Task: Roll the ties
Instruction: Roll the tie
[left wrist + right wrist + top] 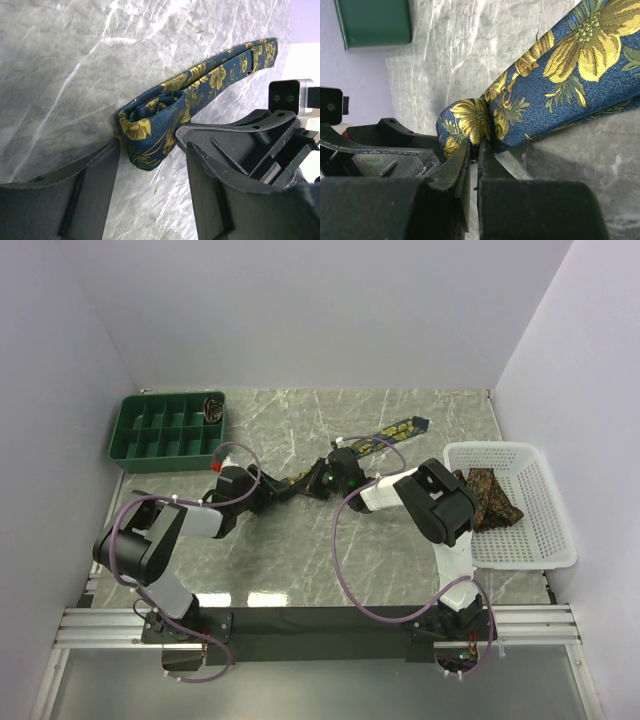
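Item 1: navy tie [395,432] [160,125] [570,75]. Long, narrow woven fabric with a fine grainy sheen, dark blue with a yellow floral print and green leaves. It lies flat along the middle of the desk [300,560]. Its pointed end faces the far side, and the near end is turned over into a soft, loose roll.

Item 2: right gripper [325,475] [475,147]. Black moulded plastic with tapered fingers. The jaws are clenched, pinching a fold of the navy tie just beside the roll.

Item 3: left gripper [290,483] [152,145]. Black, with ribbed inner faces. The jaws are released and stand apart either side of the roll. Contact with the fabric cannot be told.

Item 4: brown ties [490,498]. Dark cloth with a gold pattern, heaped in crumpled folds in the white basket [540,540], a rectangular plastic mesh at the right.

Item 5: green tray [140,435]. Rigid plastic divided into small rectangular compartments, at the far left corner.

Item 6: desk. Smooth grey stone-look top with pale veins.
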